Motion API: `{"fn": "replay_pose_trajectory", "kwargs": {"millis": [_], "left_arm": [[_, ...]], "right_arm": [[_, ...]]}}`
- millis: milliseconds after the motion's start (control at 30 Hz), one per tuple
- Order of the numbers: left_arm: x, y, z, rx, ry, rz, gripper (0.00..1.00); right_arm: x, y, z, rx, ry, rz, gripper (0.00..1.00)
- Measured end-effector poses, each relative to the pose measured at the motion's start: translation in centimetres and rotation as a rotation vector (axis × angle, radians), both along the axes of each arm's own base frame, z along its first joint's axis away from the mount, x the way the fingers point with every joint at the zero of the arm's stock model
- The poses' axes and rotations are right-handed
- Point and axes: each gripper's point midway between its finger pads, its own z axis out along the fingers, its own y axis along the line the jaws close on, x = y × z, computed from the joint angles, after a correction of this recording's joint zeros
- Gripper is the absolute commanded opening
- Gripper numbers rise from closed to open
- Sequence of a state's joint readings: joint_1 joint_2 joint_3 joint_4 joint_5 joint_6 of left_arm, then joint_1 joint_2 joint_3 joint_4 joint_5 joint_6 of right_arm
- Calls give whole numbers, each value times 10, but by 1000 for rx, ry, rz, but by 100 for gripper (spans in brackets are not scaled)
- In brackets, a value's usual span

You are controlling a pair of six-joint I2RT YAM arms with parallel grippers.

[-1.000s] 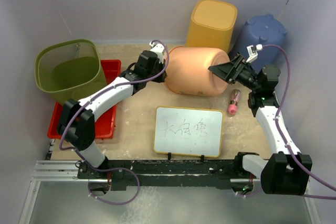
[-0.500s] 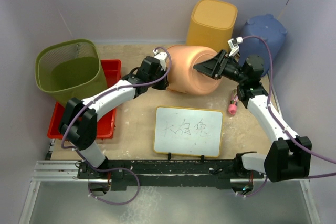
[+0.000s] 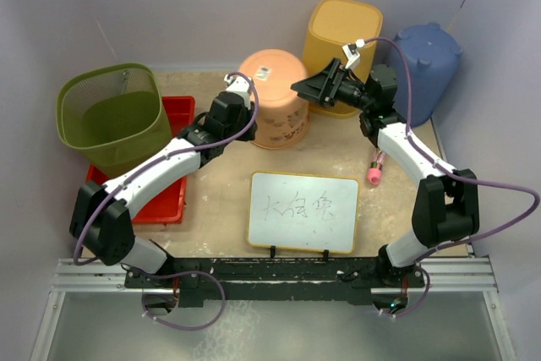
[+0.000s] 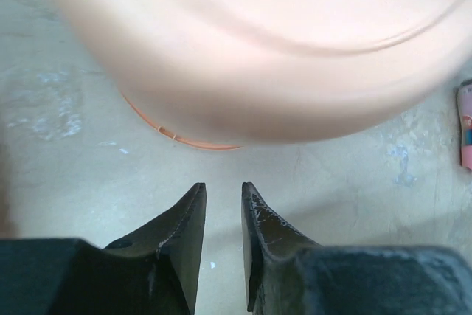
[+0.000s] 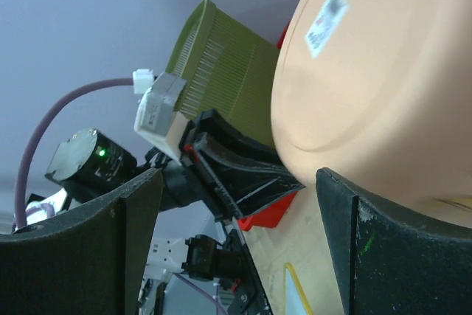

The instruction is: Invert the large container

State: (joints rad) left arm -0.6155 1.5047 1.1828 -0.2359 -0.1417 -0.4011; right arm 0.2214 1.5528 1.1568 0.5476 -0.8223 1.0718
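Nearest the arm bases, well behind both grippers: flat white board [image 3: 303, 210], pale yellow rim, smooth glossy face with handwritten marks.

On the near side of the left gripper [image 4: 223, 188] and off to its left: shallow red plastic tray [image 3: 173, 196]. On the near side of the right gripper [image 5: 236, 178]: small pink tube [image 3: 375, 166], lying on the sandy, scuffed tabletop [image 3: 220, 200].

Left gripper: black fingers parted by a narrow slot, nothing held, tips just short of the large container [image 3: 275, 101].

Large container: directly ahead of the left gripper and just left of the right gripper, between the two. Mouth down, base up. Smooth matte peach-orange plastic, round, tapering toward a base bearing a white sticker [image 3: 265, 72].

Right gripper: unclenched, fingers spread wide, level with the container's base; contact not discernible.

Far left of the left gripper: olive mesh basket [image 3: 110, 112], finely ribbed. Beyond the right gripper: yellow mesh bin [image 3: 342, 35] and smooth-walled blue bin [image 3: 427, 57].
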Motion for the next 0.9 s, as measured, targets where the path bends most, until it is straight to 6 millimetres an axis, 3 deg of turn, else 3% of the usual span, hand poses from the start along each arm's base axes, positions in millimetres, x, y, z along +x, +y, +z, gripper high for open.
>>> {"fn": "replay_pose_trajectory", "kwargs": {"millis": [167,300,400,500,567,667,733,800,900], "left_arm": [[-3,26,24,9,-58,96,31],[-6,40,38,19,-90,145,36],[-8,47,41,34,-93,164,39],[-10,50,40,47,-89,172,46],[-10,51,39,52,-84,174,48],[-9,51,44,48,-88,174,50],[-6,48,51,34,-98,169,51],[-4,43,60,14,-111,158,51],[-2,34,74,-25,-128,125,51]], "right_arm": [[3,8,17,12,-34,21,87],[4,-2,22,-83,-80,-34,91],[6,-30,24,-242,-115,-193,99],[1,-72,23,-413,-129,-403,100],[-5,-111,19,-539,-111,-567,100],[-16,-158,-1,-680,-45,-727,100],[-23,-183,-26,-766,30,-790,100],[-29,-197,-57,-837,114,-801,100],[-38,-200,-93,-897,206,-758,99]]}}
